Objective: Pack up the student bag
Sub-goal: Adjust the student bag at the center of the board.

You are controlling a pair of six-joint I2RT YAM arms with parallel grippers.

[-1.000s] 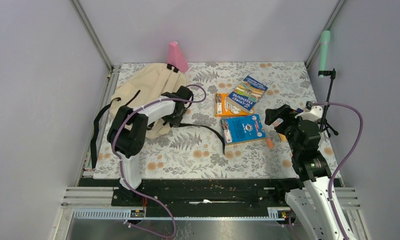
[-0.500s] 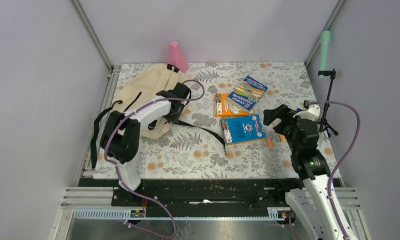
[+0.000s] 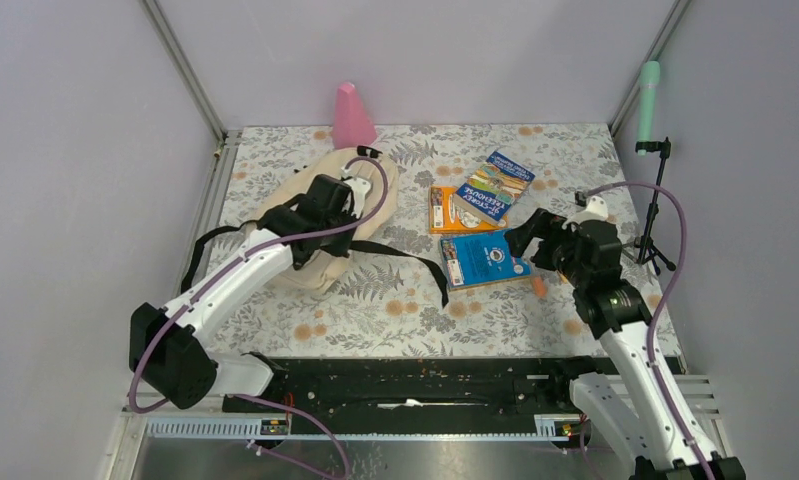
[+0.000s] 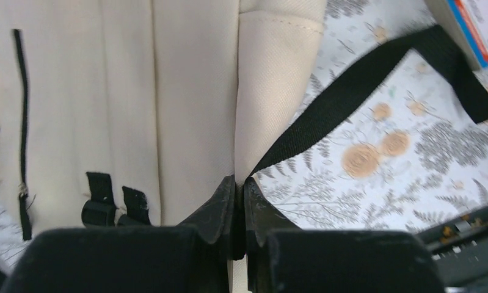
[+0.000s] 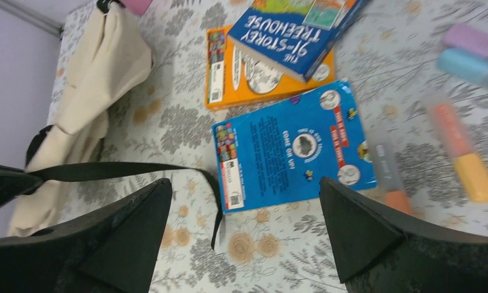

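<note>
Student bag (image 4: 168,91), one, soft beige fabric with black webbing straps, lying far left on the floral tablecloth (image 3: 395,300); three flat rectangular books (image 5: 229,91) right of it; four cylindrical markers (image 5: 467,165) farther right. The left gripper (image 4: 239,183) is pinched tight on a fold of the bag's fabric beside a strap. The right gripper (image 5: 244,183) gapes wide, holding nothing, above the light blue book (image 5: 290,146).

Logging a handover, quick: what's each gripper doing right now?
Left gripper: closed, pinching the student bag fabric.
Right gripper: open, holding nothing.
</note>
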